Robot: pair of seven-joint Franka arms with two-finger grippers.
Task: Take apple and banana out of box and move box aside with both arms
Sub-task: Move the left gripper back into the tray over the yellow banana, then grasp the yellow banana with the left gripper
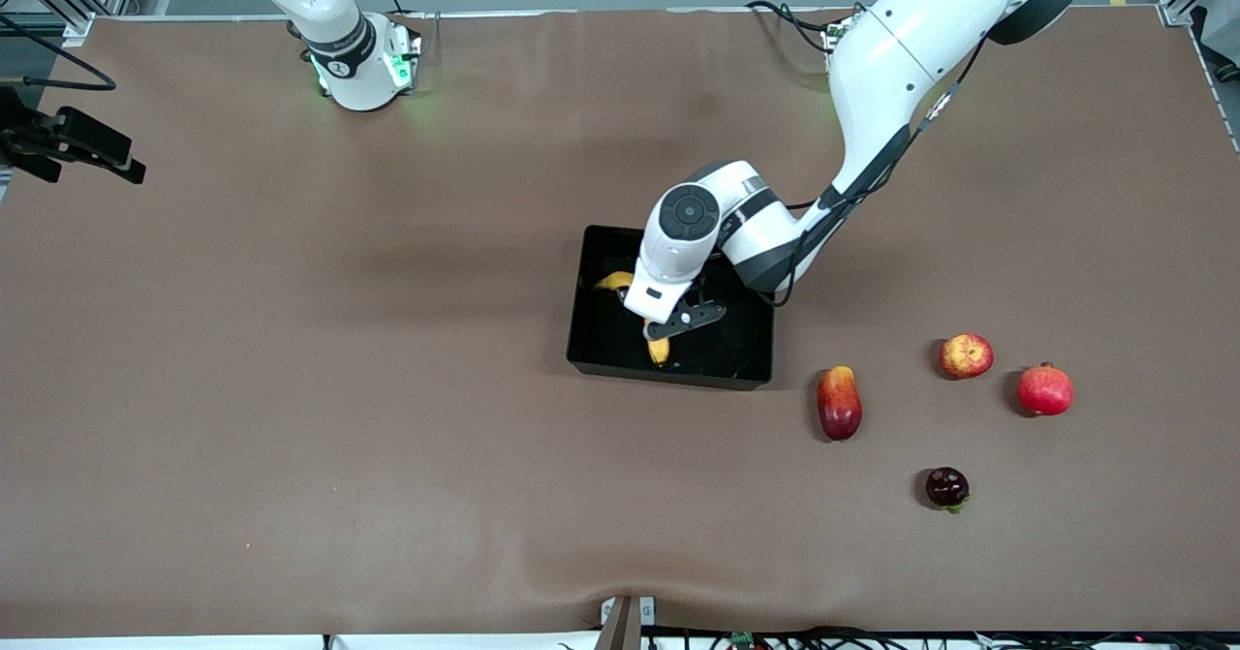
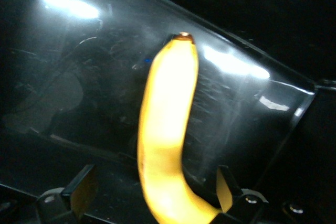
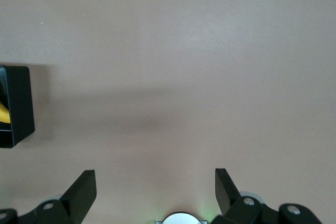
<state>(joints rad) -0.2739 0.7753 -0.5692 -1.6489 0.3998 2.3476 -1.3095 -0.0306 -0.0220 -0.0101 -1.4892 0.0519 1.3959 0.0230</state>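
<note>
banana (image 1: 658,348) midsection under left tool (image 1: 663,325)

My banana (image 1: 659,348), long, curved and bright yellow, lies flat on the floor of the black tray (image 1: 601,364), a shallow glossy rectangle near the counter's middle. The small round red-and-yellow apple (image 1: 966,355) sits on the counter, well apart from the tray, toward my left arm's end.

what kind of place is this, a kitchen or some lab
Likely a robotics lab, not a kitchen: two white arms are bolted to a brown-covered table, aluminium framing stands at its corner, and cables trail along its near edge.
</note>
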